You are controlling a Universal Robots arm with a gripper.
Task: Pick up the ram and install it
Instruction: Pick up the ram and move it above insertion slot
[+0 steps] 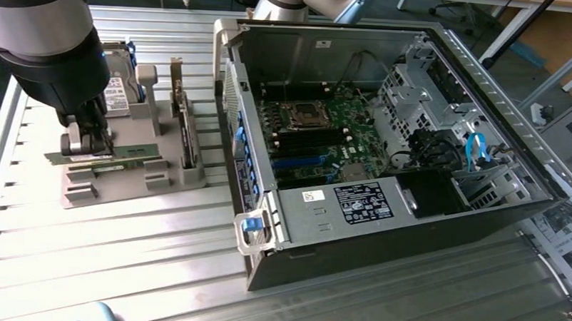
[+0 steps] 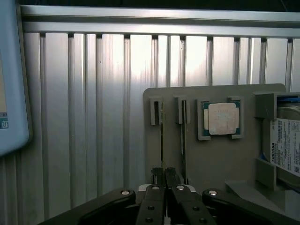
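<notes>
Finding: the gripper (image 2: 164, 174) is pinched shut on the upper edge of the ram (image 2: 162, 140). The ram is held out of its slot, above the grey holder (image 1: 123, 192), just beside a second stick (image 2: 183, 140) and well apart from the open computer case (image 1: 361, 206).

Advice: you should draw the ram straight up away from the slot posts. In my judgement, any twist could knock the thin board or scrape its neighbour.

Pose: the arm stands over the holder at the exterior view's left, wrist pointing down, jaws closed across the stick's thickness.

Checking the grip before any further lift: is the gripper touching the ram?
Touching. In the wrist view the gripper is shut on the ram, with no gap visible.
</notes>
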